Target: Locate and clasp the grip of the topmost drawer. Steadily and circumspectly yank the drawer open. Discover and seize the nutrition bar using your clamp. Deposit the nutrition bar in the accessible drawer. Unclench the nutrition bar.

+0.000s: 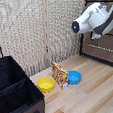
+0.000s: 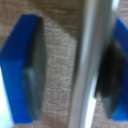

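While clamp [image 2: 70, 70] fingers straddle it, the handle [image 2: 90, 65] runs lengthwise.

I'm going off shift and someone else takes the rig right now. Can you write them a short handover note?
Gripper: the wrist view shows its blue-tipped fingers on either side of the silver bar handle of the topmost drawer; whether they are clamped yet cannot be told.
Nutrition bar: upright on the wooden table, between the yellow bowl and the blue bowl.
Done: handle reached.
Left: pull the drawer open, fetch the bar, place it inside, release.
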Available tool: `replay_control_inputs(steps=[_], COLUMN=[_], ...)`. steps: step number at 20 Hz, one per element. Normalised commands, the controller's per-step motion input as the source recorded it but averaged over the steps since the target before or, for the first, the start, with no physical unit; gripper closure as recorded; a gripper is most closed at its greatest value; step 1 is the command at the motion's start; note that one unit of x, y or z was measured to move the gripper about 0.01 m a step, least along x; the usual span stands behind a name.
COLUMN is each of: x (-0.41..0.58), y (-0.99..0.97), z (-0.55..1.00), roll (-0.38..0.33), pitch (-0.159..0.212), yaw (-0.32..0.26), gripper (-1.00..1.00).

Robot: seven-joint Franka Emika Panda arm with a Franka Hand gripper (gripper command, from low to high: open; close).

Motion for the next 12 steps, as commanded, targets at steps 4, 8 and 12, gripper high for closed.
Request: replay_control_inputs(steps=[4, 8, 12], x=[0.000, 0.014, 0.029], y=[0.35, 0.92, 0.99], z=[0.02, -0.07, -0.16], roll=[0.008, 0.005, 0.000], pitch=[-0.006, -0.008, -0.007], yaw=[-0.020, -0.026, -0.020], gripper=[1.00, 1.00, 1.00])
